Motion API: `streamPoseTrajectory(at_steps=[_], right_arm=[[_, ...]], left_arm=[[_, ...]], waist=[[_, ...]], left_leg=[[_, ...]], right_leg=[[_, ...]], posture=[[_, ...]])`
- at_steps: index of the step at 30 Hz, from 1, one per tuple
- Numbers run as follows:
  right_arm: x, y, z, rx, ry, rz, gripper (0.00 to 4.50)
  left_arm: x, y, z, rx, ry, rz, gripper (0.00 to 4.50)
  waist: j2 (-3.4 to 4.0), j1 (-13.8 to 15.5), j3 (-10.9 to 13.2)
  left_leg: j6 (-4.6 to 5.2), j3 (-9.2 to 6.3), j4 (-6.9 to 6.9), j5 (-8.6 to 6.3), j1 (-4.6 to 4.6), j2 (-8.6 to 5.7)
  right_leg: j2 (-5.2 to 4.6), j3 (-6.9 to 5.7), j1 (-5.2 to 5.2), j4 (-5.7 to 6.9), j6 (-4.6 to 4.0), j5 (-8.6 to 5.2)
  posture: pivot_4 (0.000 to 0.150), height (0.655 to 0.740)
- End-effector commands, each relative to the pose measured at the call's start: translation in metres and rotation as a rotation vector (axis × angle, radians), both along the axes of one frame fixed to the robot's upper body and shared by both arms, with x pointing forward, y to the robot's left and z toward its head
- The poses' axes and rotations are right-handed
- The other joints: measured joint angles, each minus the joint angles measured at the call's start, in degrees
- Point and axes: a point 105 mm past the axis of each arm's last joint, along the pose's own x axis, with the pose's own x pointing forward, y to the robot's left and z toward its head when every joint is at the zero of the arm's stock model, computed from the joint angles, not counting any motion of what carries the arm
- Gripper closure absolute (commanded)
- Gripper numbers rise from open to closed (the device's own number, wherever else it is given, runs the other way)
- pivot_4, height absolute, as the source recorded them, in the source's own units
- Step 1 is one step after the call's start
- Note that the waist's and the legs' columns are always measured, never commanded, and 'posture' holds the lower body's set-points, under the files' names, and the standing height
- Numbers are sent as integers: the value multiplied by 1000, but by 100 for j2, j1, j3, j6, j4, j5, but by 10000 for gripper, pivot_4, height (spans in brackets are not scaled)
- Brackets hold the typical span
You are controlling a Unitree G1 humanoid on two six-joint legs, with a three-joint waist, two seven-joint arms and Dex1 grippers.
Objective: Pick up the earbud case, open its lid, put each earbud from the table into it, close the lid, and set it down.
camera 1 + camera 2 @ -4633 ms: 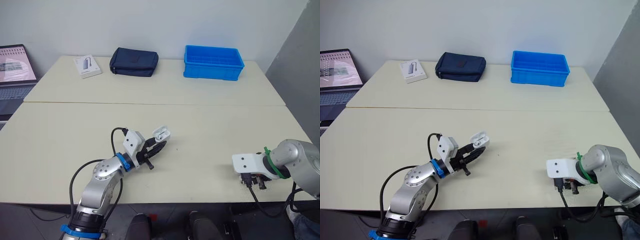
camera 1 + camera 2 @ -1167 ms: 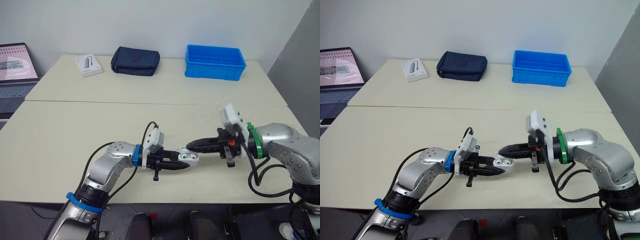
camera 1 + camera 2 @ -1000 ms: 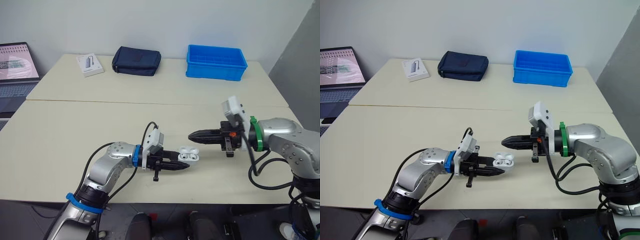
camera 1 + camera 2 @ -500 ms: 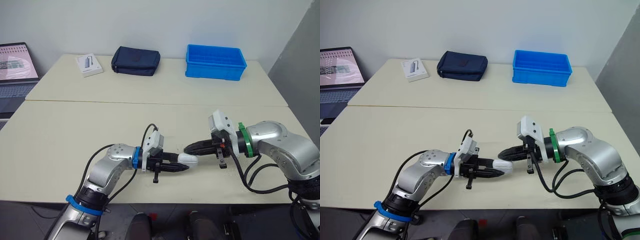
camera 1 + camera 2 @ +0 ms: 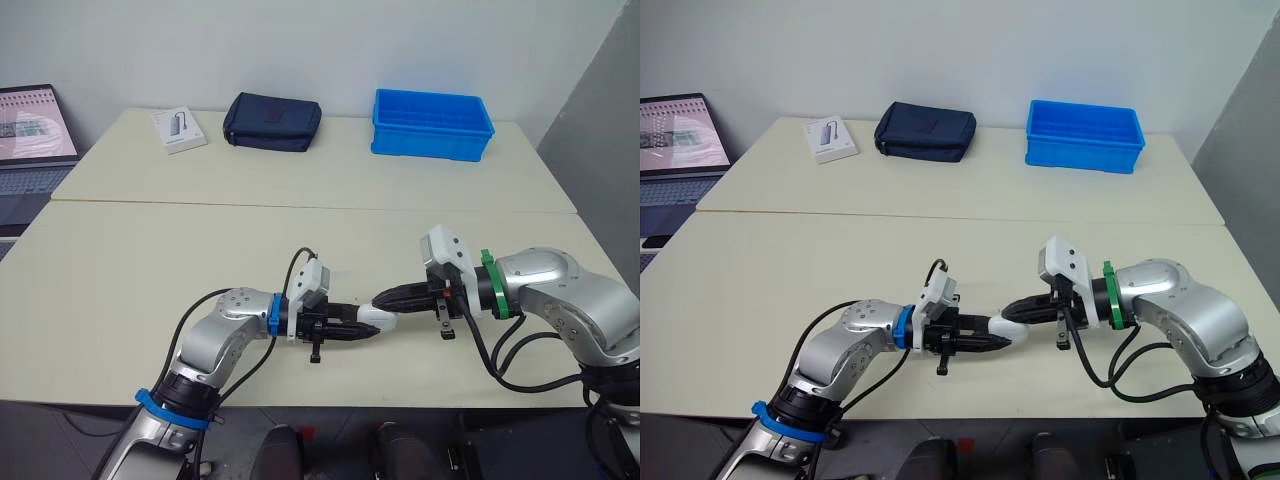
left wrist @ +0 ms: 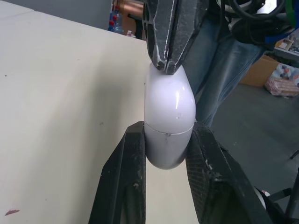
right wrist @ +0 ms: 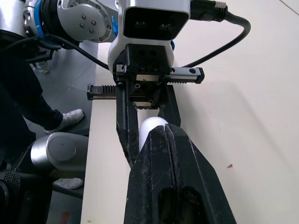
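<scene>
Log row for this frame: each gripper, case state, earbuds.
left gripper: shut on earbud case | right gripper: shut, tips touching case end | lid: closed | earbuds: none seen on table

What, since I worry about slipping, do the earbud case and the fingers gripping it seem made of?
Earbud case: glossy white hard plastic, judging by sharp highlights and a lid seam. Fingers of the left end effector: matte black, scuffed; plastic or coated metal, unclear.

Glossy smooth plastic earbud case (image 6: pixel 169 119), matt table (image 6: pixel 56 116)
</scene>
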Motion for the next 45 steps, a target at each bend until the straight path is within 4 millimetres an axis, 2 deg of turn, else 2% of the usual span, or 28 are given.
streamPoseTrajectory(at_steps=[1,5,9,12,14,17,24,26,27,31,35,36,39,42,45], right_arm=[[-6,0,-3,-16,-6,8,45000],[-4,2,-1,2,-20,-8,45000],[11,-2,17,87,-111,-137,45000],[18,-10,21,104,-170,-218,45000],[19,-17,14,64,-234,-274,45000],[18,-27,-2,-32,-204,-327,45000],[12,-35,-14,-90,-223,-323,45000],[10,-35,-17,-94,-221,-319,45000],[9,-35,-18,-95,-219,-316,45000],[6,-35,-21,-111,-221,-293,45000],[6,-37,-21,-135,-233,-263,45000],[7,-38,-20,-141,-245,-256,43322],[9,-40,-16,-166,-286,-222,36106],[12,-44,-12,-190,-314,-197,25066],[12,-52,-5,-237,-362,-129,13714]], left_arm=[[2,-3,23,-64,-74,-12,36891],[3,-3,22,-62,-51,1,36891],[15,-4,11,5,179,53,36891],[26,-5,4,75,304,75,36891],[37,-8,1,100,395,105,36891],[50,-10,-5,135,483,143,36891],[64,1,-28,246,579,188,36891],[67,9,-36,288,571,210,29618],[68,13,-39,298,570,218,27735],[71,31,-43,333,523,242,14973],[69,59,-40,384,371,271,2934],[68,67,-39,402,321,279,124],[68,95,-32,451,129,347,0],[68,112,-21,460,-37,410,0],[52,121,4,397,-181,365,0]], waist=[[0,-1,0],[0,-5,0],[0,-4,0],[0,11,0],[-1,25,0],[-1,15,0],[-1,-34,0],[-1,-36,0],[-1,-35,0],[-1,-50,0],[2,-154,-2],[2,-182,-2],[3,-230,-2],[3,-223,-2],[4,-201,-1]], left_leg=[[0,-2,0,0,0,0],[0,-2,0,0,2,0],[0,-3,2,0,0,0],[0,-7,5,0,1,-2],[0,-11,4,0,0,-3],[0,-9,2,0,-4,-6],[2,-26,-1,-1,1,-2],[2,-29,-1,-1,1,-2],[2,-29,-1,-1,1,-2],[1,-26,2,-1,6,-3],[1,-30,3,0,19,-1],[1,-28,3,0,22,1],[1,-24,-4,0,36,3],[1,-25,-8,0,41,4],[1,-20,-6,0,37,3]], right_leg=[[0,-1,0,0,0,0],[1,-1,0,3,-1,0],[1,-1,0,4,1,1],[1,-5,5,3,7,4],[0,-10,9,-3,7,4],[0,-8,6,-6,10,2],[15,-8,2,2,2,-2],[15,-10,2,3,0,-3],[15,-9,2,3,0,-3],[14,-5,8,4,-1,-2],[14,-5,15,7,-23,-4],[14,-1,16,8,-25,-4],[19,10,18,11,-28,0],[19,9,19,12,-28,-1],[17,11,18,7,-29,-2]], posture=[[1500,7400],[1500,7400],[1500,7400],[1500,7400],[1500,7400],[1500,7400],[1500,7400],[1500,7400],[1500,7400],[1500,7400],[1500,7400],[1500,7400],[1500,7400],[1500,7400],[1500,7400]])
